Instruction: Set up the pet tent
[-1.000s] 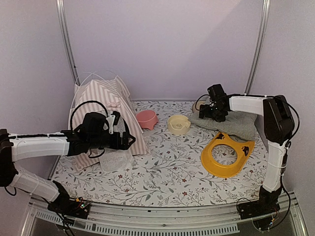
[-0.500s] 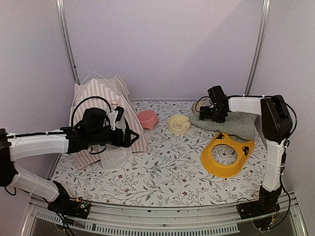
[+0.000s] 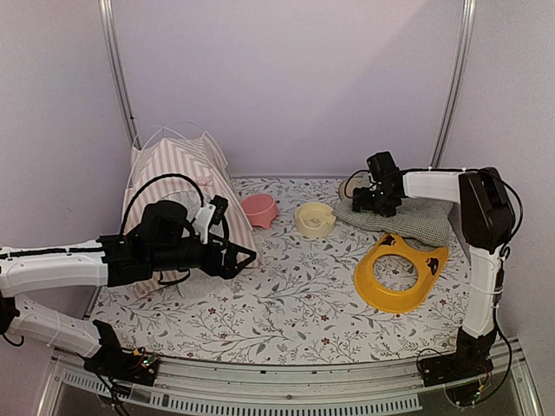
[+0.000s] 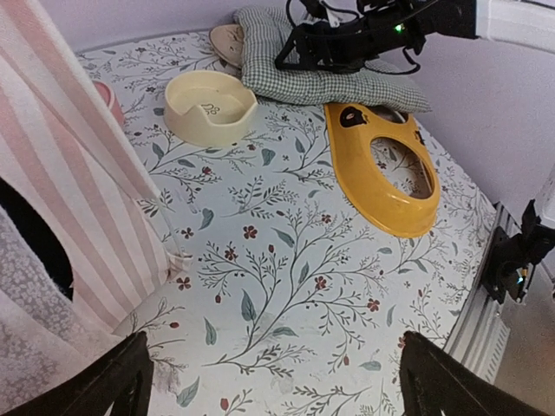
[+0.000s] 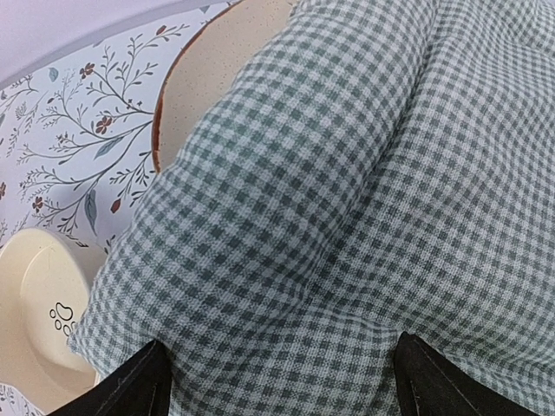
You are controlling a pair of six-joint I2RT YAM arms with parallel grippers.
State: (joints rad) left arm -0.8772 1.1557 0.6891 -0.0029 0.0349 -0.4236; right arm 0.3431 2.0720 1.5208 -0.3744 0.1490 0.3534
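Note:
The pet tent [image 3: 178, 173] stands at the back left, pink-and-white striped, with thin white poles crossing above its top. Its striped wall [image 4: 78, 173] and sheer white flap [image 4: 26, 303] fill the left edge of the left wrist view. My left gripper [image 3: 247, 256] hangs open just right of the tent's front, over the floral mat [image 4: 286, 260], with nothing between its fingers [image 4: 273, 381]. My right gripper [image 3: 364, 201] is at the back right, open, its fingertips resting on the green-and-white checked cushion [image 5: 347, 173] with fabric bulging between them [image 5: 277, 381].
A pink bowl [image 3: 258, 210] sits beside the tent and a cream bowl [image 3: 314, 218] to its right. A yellow cat-eared ring [image 3: 399, 273] lies in front of the cushion [image 3: 408, 221]. A brown-rimmed dish [image 5: 199, 95] lies under the cushion's edge. Walls enclose the mat.
My left arm has swung away from the tent's front, forward and to the right, higher over the mat. The right gripper stays on the cushion, its jaws slightly narrower.

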